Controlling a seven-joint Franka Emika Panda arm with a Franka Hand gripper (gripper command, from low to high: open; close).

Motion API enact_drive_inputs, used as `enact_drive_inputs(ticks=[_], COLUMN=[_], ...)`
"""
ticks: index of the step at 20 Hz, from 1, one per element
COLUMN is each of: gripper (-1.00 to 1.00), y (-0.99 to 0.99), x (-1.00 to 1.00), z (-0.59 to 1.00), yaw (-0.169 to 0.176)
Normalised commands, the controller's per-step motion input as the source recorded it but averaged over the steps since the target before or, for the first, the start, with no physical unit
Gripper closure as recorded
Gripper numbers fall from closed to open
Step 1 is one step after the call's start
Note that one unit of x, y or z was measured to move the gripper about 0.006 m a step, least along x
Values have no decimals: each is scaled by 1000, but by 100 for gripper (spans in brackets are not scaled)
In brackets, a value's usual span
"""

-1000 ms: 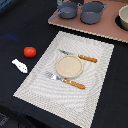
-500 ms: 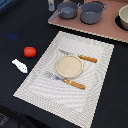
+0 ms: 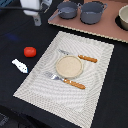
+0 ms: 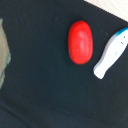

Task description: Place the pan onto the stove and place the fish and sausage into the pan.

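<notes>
The grey-blue pan (image 3: 67,9) sits on the pinkish-brown stove (image 3: 107,27) at the back, its thin handle pointing to the exterior view's left. The red sausage (image 3: 30,51) and the white fish (image 3: 20,65) lie on the dark table, left of the placemat. My gripper (image 3: 36,21) hangs above the table, left of the pan and well behind the sausage, holding nothing. The wrist view shows the sausage (image 4: 80,42) and the fish (image 4: 111,52) side by side from above. One of my fingers shows at the left edge there.
A larger grey pot (image 3: 92,12) stands on the stove beside the pan. A round bowl (image 3: 123,19) sits at the stove's right end. The striped placemat (image 3: 47,80) carries a plate (image 3: 69,66), a fork (image 3: 65,81) and a knife (image 3: 80,56).
My gripper has moved from near the pan toward the exterior view's left and lower into view. The pan, fish and sausage have not moved.
</notes>
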Motion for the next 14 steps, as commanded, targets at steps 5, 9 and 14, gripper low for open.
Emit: enact_drive_inputs(ticks=[5, 9, 14], gripper=[-100, -100, -100], y=[-963, -824, -602], x=[-29, 7, 6], z=[-218, -290, -327], yaw=[0, -25, -63])
